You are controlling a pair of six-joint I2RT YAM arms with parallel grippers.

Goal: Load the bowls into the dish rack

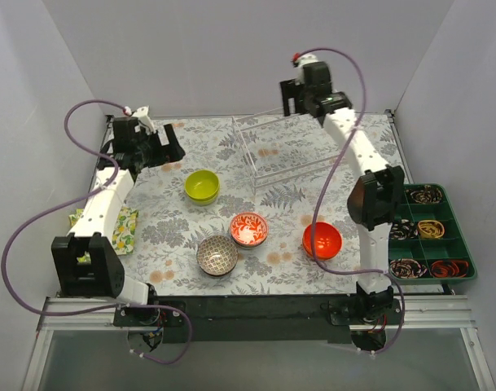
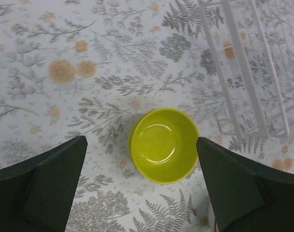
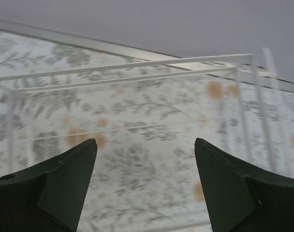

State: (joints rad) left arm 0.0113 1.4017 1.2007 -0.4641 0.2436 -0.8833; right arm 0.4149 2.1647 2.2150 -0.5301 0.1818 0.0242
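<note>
The dish rack (image 1: 282, 151), clear-framed and with nothing in it, stands at the back middle of the floral mat. A lime-green bowl (image 1: 202, 186) sits to its left. Nearer the front are a red-and-white patterned bowl (image 1: 248, 230), a dark brown-and-white patterned bowl (image 1: 217, 256) and an orange-red bowl (image 1: 322, 240). My left gripper (image 1: 168, 147) hovers open behind the lime-green bowl (image 2: 163, 145), which shows between its fingers (image 2: 55, 179). My right gripper (image 1: 291, 99) hangs open above the rack's far edge, nothing in it; rack bars (image 3: 137, 65) show beyond its fingers (image 3: 64, 179).
A dark green compartmented tray (image 1: 453, 232) with small coiled items stands at the right edge. A yellow-green patterned cloth (image 1: 121, 230) lies at the left under my left arm. White walls close in the back and sides. The rack's corner (image 2: 248, 77) is right of the lime-green bowl.
</note>
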